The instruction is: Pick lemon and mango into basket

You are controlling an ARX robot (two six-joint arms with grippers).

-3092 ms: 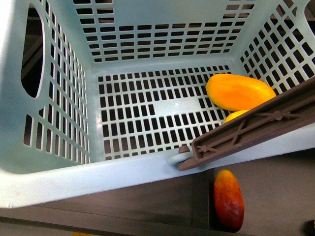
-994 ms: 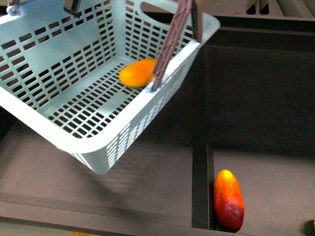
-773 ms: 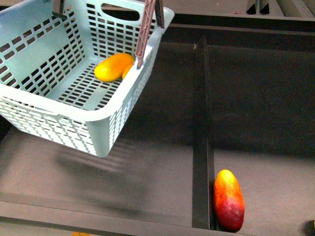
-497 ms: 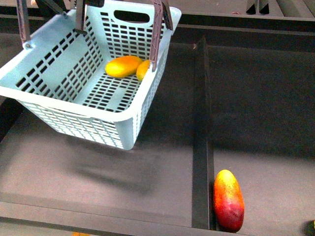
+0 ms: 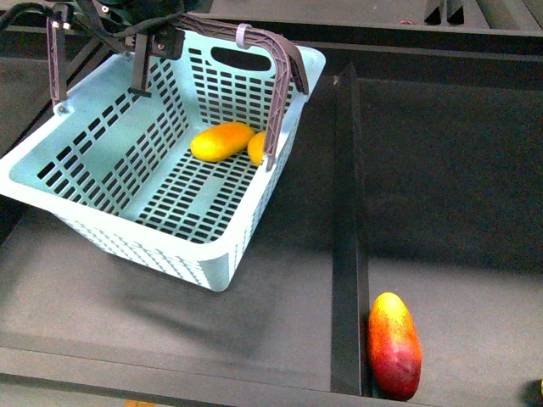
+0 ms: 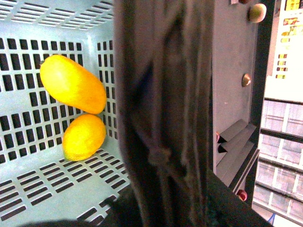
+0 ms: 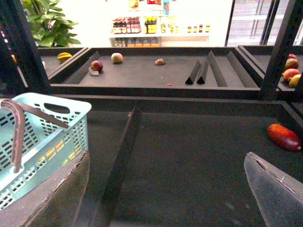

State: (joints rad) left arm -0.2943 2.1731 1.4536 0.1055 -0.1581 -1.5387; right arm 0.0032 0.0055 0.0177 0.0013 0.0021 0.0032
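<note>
Evidently both fruits were already inside the basket: the mango lay on the slotted floor near the far wall, and the lemon sat touching it, partly hidden behind the brown handle in the front view. My left tool was at the top of that handle. The left wrist view was filled by the handle close up, so I judged the tool pinched on it, though its fingers could not be seen directly. My right tool stood spread and empty, well apart from the basket.

Risks noted, as judgement only. The basket hung tilted, with its near corner lowest. If it were set down on that corner or let go abruptly, it could rock and send the fruit rolling against the wall. The handle pivots, so the basket could swing under the tool. The lemon, being small and round, was the likelier to shift, though the walls looked tall enough to keep it in.

Surface: a dark, matte shelf, split by a raised divider. A dark red-and-yellow mango lay just beside the divider at the near edge, clear of the basket.

Room: the right wrist view showed further dark shelves carrying scattered fruit, a potted plant and a bright stocked shelf beyond.
</note>
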